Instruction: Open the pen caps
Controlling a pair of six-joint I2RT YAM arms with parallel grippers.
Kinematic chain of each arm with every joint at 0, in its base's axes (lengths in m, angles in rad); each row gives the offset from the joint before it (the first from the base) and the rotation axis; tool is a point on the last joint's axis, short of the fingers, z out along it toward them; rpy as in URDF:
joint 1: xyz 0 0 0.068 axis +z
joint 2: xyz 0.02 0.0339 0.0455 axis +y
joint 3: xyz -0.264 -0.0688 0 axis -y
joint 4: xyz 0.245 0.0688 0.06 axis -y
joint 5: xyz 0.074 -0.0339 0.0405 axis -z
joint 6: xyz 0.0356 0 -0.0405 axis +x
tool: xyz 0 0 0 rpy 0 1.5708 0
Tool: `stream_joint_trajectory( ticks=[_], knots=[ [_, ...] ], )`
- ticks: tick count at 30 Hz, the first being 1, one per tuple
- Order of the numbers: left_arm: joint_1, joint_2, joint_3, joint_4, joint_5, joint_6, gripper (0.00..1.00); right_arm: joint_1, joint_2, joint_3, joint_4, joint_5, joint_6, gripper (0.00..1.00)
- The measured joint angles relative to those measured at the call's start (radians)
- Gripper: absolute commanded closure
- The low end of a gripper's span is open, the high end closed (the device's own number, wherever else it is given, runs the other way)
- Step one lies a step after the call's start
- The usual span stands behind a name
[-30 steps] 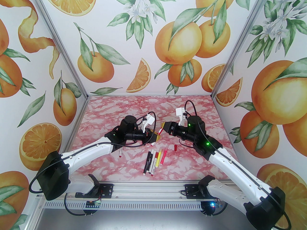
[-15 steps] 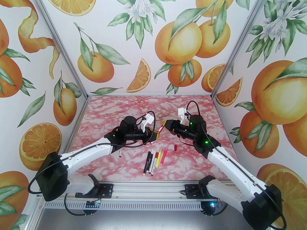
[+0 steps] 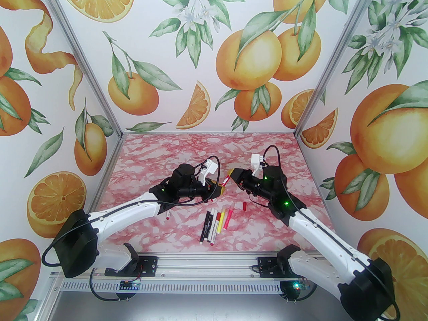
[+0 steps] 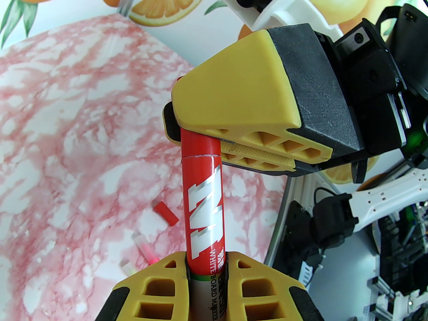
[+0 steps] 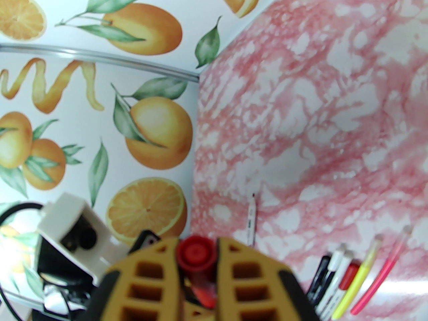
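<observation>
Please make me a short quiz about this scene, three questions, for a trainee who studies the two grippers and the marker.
1. True or false: the red cap in the right gripper is already apart from the held marker.
2. The left gripper clamps: A the marker's barrel, B a loose cap, C nothing.
3. Fill in: in the top view, the loose red cap lies to the ___ of the pen group.
Key: 1 false; 2 A; 3 right.
</observation>
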Motion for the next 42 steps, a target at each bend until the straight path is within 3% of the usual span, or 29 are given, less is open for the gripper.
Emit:
stream_joint_trajectory(
  ticks=[5,15,20,42],
  knots=[
    [-0.002,0.005,0.0,0.003,-0.003,-0.003,1.0,0.009,0.0,0.003,-0.01,0.019,-0.024,1.0],
    [-0.002,0.007,0.01,0.008,0.032,-0.002,1.0,0.051,-0.009,0.109,-0.183,0.092,-0.283,1.0],
    [-0.003,0.017,0.01,0.02,0.053,-0.002,1.0,0.06,-0.025,0.113,-0.208,0.113,-0.341,1.0],
    [-0.002,0.013,0.008,0.018,0.0,0.01,1.0,0.037,0.016,0.113,-0.173,0.089,-0.129,1.0]
  ],
)
